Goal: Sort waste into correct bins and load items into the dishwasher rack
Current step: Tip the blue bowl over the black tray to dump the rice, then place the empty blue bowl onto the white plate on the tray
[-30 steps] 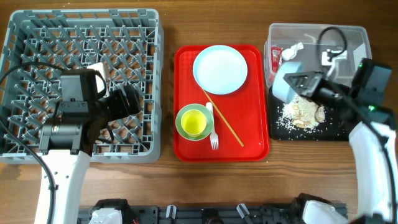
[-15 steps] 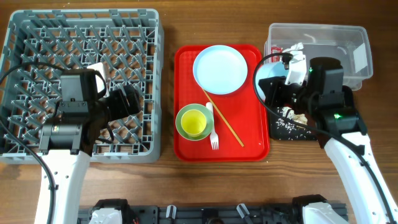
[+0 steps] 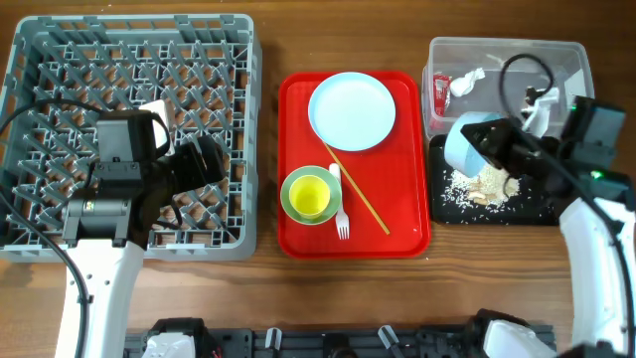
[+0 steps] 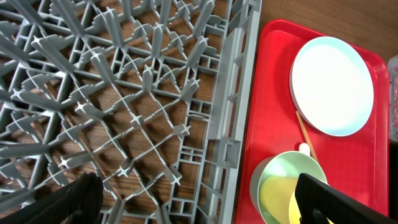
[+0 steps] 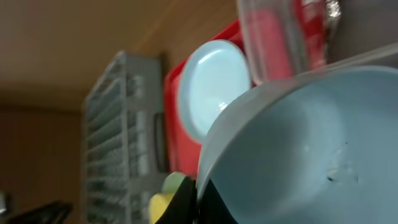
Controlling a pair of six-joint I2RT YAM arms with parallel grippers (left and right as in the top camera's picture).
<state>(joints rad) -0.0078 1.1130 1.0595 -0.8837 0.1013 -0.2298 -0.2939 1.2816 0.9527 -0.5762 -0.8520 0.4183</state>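
Right gripper (image 3: 505, 147) pinched shut on bowl (image 3: 467, 142), probably at rim (wrist view blurry). Bowl tipped over black tray (image 3: 542, 210), scraps (image 3: 484, 185) beneath. Bowl stiff, light, slick; take by rim. Left gripper (image 3: 212, 159) wide open, empty, over rack (image 3: 60, 50).

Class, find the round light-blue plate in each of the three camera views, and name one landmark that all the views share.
Overhead: the light-blue plate is at top centre, on the far end of the red tray.
Left wrist: the plate is at upper right, on the tray.
Right wrist: the plate is at centre, left of the light-blue bowl.
Shared landmark: the red tray.
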